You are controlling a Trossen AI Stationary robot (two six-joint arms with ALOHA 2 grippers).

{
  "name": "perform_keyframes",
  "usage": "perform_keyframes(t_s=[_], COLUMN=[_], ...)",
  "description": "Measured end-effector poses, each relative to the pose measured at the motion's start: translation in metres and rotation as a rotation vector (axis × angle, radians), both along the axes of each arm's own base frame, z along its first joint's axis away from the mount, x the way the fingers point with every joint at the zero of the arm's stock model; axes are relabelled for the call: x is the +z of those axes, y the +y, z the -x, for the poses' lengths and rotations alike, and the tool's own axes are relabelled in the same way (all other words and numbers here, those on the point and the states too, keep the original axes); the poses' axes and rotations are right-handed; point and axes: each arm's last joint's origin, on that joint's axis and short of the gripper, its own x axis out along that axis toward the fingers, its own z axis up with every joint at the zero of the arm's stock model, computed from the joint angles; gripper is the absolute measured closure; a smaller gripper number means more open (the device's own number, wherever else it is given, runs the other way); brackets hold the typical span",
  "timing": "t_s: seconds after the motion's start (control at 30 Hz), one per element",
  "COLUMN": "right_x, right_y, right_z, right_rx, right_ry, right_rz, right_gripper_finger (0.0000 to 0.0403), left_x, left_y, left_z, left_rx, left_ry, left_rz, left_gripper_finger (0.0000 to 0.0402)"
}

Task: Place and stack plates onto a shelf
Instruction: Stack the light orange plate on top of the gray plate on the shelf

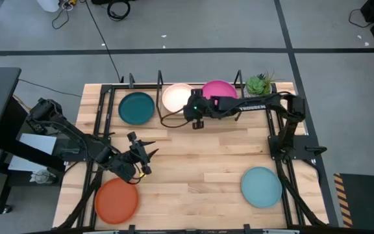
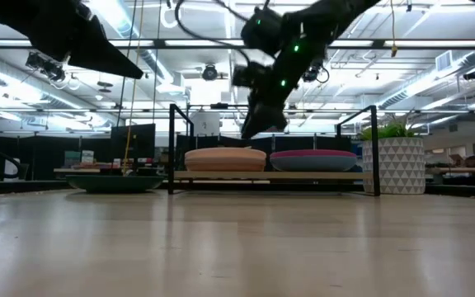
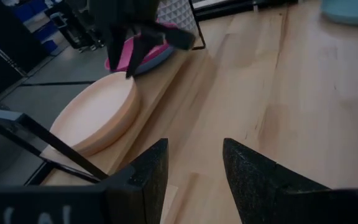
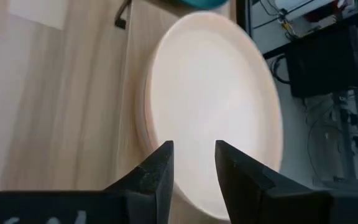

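Five plates show from overhead on a pale wood surface [image 1: 226, 162]. At the far edge sits the shelf [image 1: 145, 88], a low black rod rack w/ thin upright posts. On it, side by side: peach plate at left, magenta plate [image 1: 221, 88] toward the right; dark teal plate lies on the table, left of the shelf. From table height, a bluish plate edge shows under the magenta one. Small green plant [image 1: 260, 84] in a white pot stands just beside the shelf's right end.

Right hand [image 1: 197, 123] hangs above the shelf's front edge, by the peach plate; fingers a little apart, nothing between them.

Left hand [image 1: 147, 156] sits at near left, fingers apart, empty, just beyond the orange plate [image 1: 116, 200], which lies flat at the near left corner. Light teal plate [image 1: 261, 186] lies flat at near right, well apart from both hands.
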Motion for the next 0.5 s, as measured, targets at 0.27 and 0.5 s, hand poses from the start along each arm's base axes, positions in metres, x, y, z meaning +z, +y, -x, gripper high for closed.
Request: perform_keyframes(t_s=[0.27,0.5], right_x=[-0.025,-0.022], right_y=[-0.012,-0.003], right_z=[-0.005,-0.007], right_rx=[-0.043,-0.023], right_ry=[0.003,0.014], right_rz=[0.02,0.026], right_gripper_finger=[0.028,0.028], left_x=[-0.001,-0.001], left_y=[0.006,0.007], left_z=[-0.004,-0.004], left_rx=[-0.014,-0.02], left_ry=[0.043,0.055], left_rz=[-0.024,-0.029], left_gripper_finger=[0.0242,0.0242])
